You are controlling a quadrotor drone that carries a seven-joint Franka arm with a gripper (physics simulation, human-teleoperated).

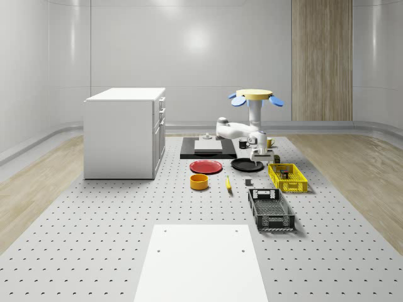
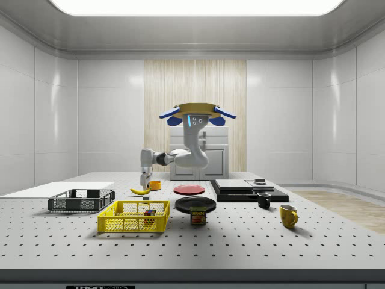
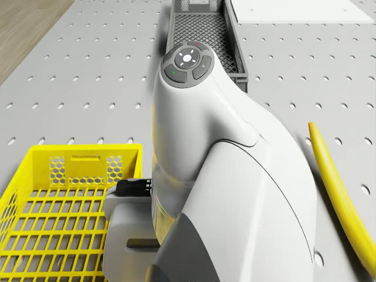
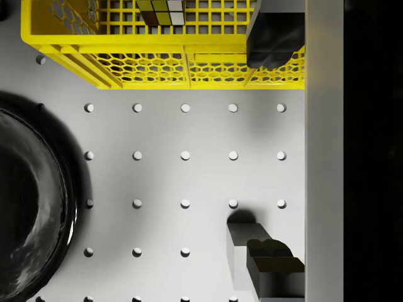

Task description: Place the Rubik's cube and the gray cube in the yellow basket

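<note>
Rubik's cube (image 4: 160, 12) sits in the basket (image 4: 157, 69), so that's half done, while the gray cube (image 4: 239, 245) waits on the tabletop (image 4: 157, 176) near the basket and the gripper (image 1: 255, 95) hovers beside the basket, fingers (image 4: 274, 38) spread wide and empty, one close to that cube

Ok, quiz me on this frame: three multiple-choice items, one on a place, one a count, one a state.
1. Where is the Rubik's cube?
A in the basket
B in the black crate
C on the cabinet

2. How many plates are on the table?
A one
B two
C four

3. How is the gripper?
A open, empty
B shut on the gray cube
C shut on the banana

Answers:
1 A, it sits behind the basket's mesh wall.
2 B, a red plate and a black plate.
3 A, the fingers stand apart over bare table.
</note>
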